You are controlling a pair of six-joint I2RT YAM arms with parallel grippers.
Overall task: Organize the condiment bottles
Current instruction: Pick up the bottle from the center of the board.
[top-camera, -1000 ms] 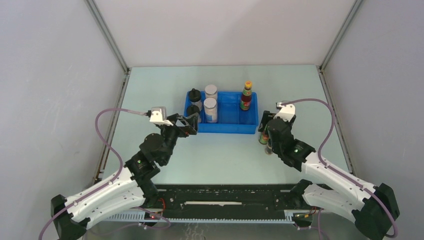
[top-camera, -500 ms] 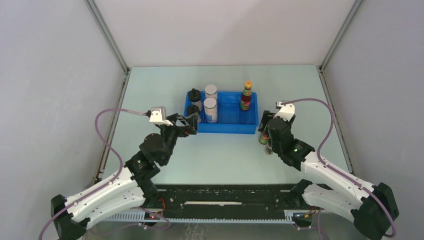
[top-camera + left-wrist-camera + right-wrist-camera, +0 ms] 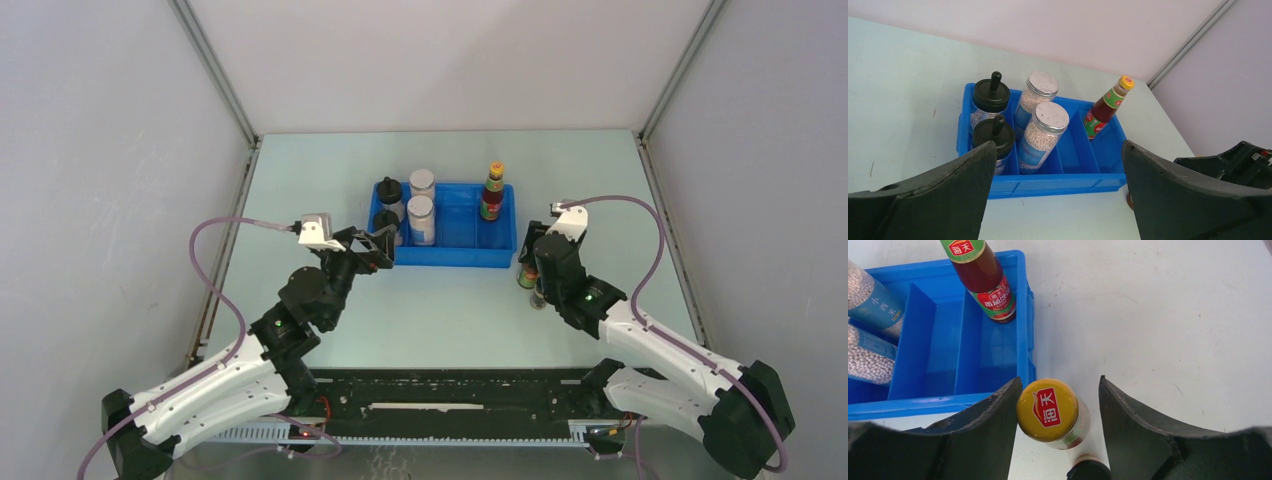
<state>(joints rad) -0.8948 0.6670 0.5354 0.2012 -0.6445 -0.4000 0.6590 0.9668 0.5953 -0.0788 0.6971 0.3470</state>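
Observation:
The blue tray point(image 3: 455, 258) holds two black knob-capped bottles point(image 3: 388, 190), two clear white-lidded bottles point(image 3: 421, 214) and one slim orange-capped bottle point(image 3: 492, 190). The left wrist view shows them too: knob caps point(image 3: 991, 95), white lids point(image 3: 1050, 118), slim bottle point(image 3: 1104, 107). My right gripper point(image 3: 1059, 382) is open around the second orange-capped bottle point(image 3: 1048, 410), which stands on the table just right of the tray; there is a gap at the right finger. A short dark bottle's black lid point(image 3: 1089, 471) is just in front of it. My left gripper point(image 3: 1058, 150) is open and empty, in front of the tray.
The tray's two right compartments point(image 3: 990, 355) are bare apart from the slim bottle at the far end. The tray's right wall point(image 3: 1029, 335) is close to my right gripper's left finger. White enclosure walls surround the table.
My right gripper has shifted slightly toward the far side around the orange-capped bottle. The left arm has not moved.

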